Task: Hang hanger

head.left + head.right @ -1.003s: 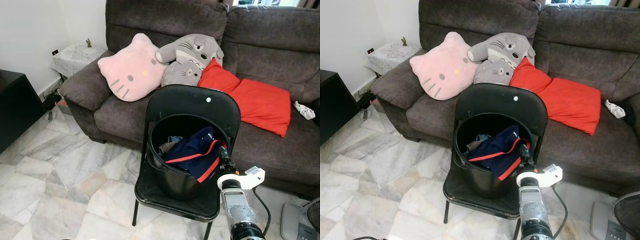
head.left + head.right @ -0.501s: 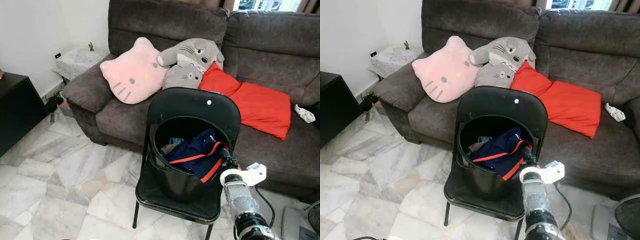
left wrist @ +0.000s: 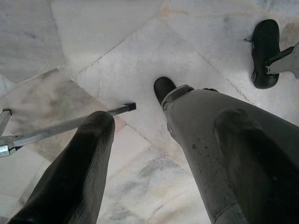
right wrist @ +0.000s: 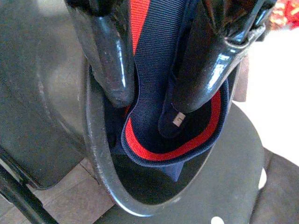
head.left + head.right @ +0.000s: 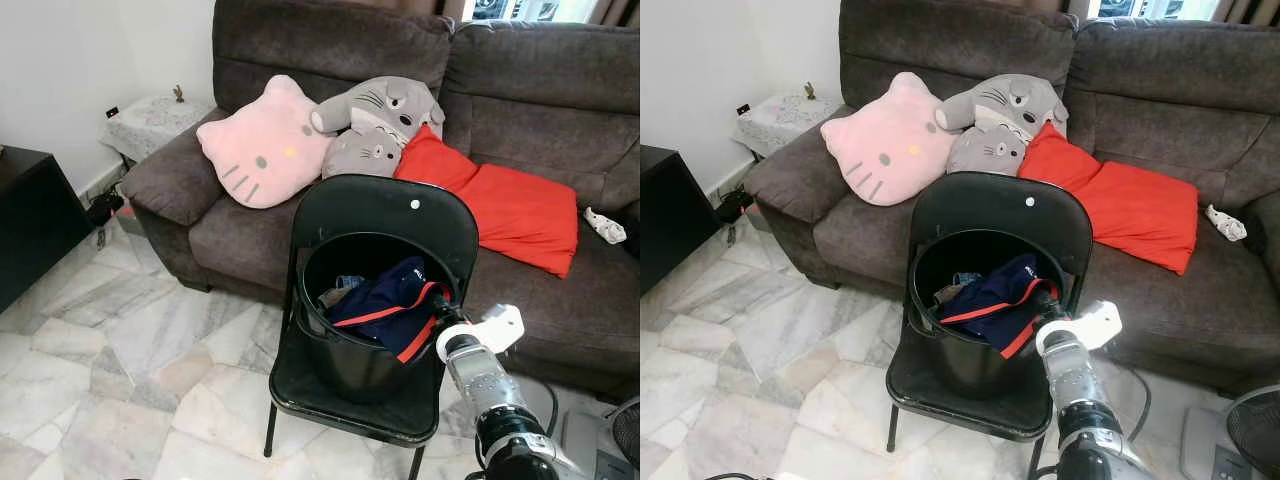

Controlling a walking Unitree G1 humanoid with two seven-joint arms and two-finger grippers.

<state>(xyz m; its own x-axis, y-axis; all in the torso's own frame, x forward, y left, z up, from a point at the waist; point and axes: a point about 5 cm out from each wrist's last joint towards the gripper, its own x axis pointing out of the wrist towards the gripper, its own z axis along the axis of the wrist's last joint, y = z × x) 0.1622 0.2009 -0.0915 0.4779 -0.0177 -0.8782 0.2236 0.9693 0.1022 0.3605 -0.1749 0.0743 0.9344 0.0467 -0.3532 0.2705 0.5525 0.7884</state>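
Note:
A black bucket [image 5: 312, 305] stands on a black folding chair [image 5: 380, 200] in front of the sofa. A navy garment with red trim [image 5: 385, 305] lies in the bucket and hangs over its right rim. My right gripper [image 5: 441, 313] reaches that rim from the right. In the right wrist view its fingers [image 4: 110, 60] sit either side of the ribbed navy and red band [image 4: 154, 56], which is folded and pinched, so the gripper [image 4: 149, 109] is closed on it. My left gripper [image 3: 133, 102] hangs open over the marble floor.
A grey sofa [image 5: 520, 120] behind the chair holds a pink cat cushion [image 5: 262, 145], grey plush toys [image 5: 378, 115] and a red cushion [image 5: 500, 195]. A black cabinet [image 5: 25, 215] stands at the left. A fan [image 5: 628, 430] sits at the lower right.
The head camera has shifted a little. My right arm now reaches in at more of a slant, and its gripper stays at the bucket's right rim by the garment.

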